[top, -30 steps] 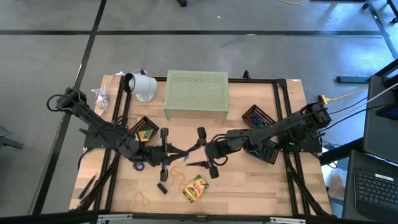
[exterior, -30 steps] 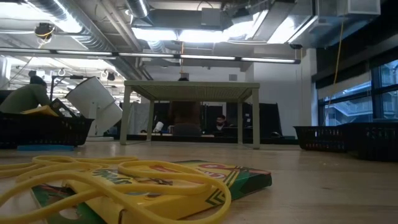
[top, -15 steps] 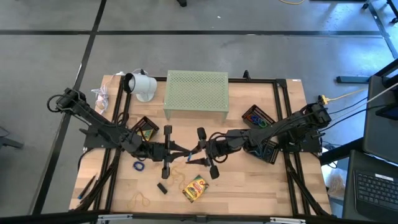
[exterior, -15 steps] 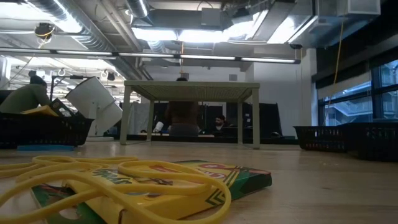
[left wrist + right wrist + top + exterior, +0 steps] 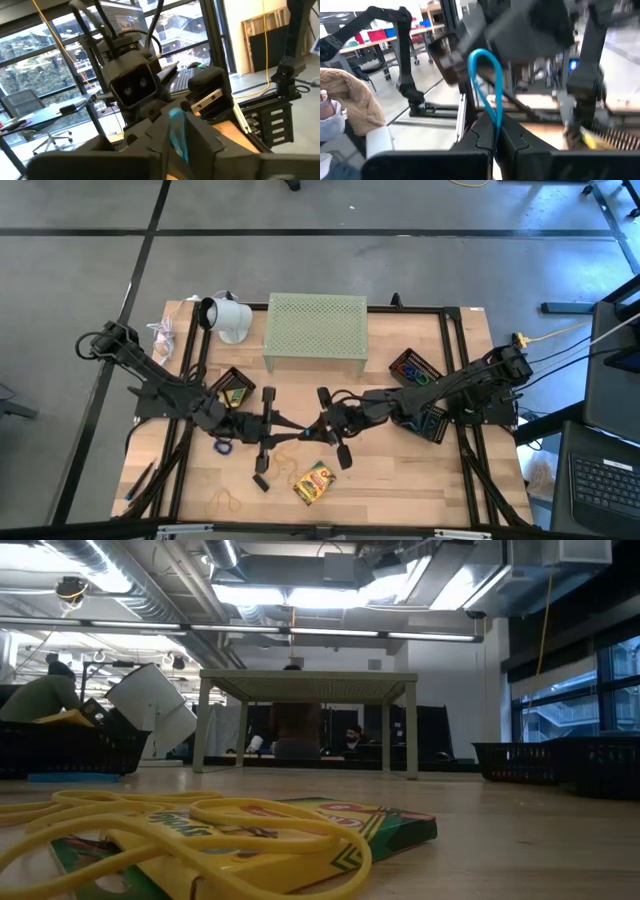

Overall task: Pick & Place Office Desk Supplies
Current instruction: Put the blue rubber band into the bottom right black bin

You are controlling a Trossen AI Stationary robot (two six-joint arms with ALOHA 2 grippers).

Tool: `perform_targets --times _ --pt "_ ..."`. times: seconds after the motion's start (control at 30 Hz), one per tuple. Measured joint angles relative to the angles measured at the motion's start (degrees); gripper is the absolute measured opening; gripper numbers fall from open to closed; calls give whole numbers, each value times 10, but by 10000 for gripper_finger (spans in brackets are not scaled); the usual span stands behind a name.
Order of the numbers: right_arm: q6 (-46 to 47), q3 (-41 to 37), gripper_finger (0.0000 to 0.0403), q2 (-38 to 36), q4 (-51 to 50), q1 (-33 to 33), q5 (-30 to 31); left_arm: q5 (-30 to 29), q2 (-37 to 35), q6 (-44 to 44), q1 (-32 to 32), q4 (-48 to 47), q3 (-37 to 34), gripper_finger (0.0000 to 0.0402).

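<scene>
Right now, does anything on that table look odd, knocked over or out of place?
Nothing looks knocked over. The white desk lamp stands upright at the table's far left corner. Both arms meet mid-table: the right gripper is shut on a blue ring, with the left gripper right against it. Rubber bands and a crayon box lie scattered nearby.

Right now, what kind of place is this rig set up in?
Probably an open-plan lab or workshop in an office building: exposed ceiling ducts and strip lights, big windows, desks with people seated beyond the pale green stand, and a bare concrete floor around the wooden table.
</scene>
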Motion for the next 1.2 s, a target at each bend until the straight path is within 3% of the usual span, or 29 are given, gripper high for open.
perform_targets --times 0.2,0.4,0.53,0.67,0.93,1.2 --pt "27 -1 2 -39 -128 0 7 -50 0 -55 -12 -8 0 123" --pt "36 0 1 -115 -378 12 96 -131 0 -88 -27 -26 0 165" --pt "127 0 1 -137 -571 33 189 -192 0 -127 -35 -68 0 173" --pt "269 0 1 -141 -759 46 241 -231 0 -173 -44 -130 0 172" --pt "508 -4 0 -139 -1008 73 215 -202 0 -288 -47 -231 0 169" --pt "596 -93 0 -139 -990 92 136 -194 0 -283 -42 -244 0 169"
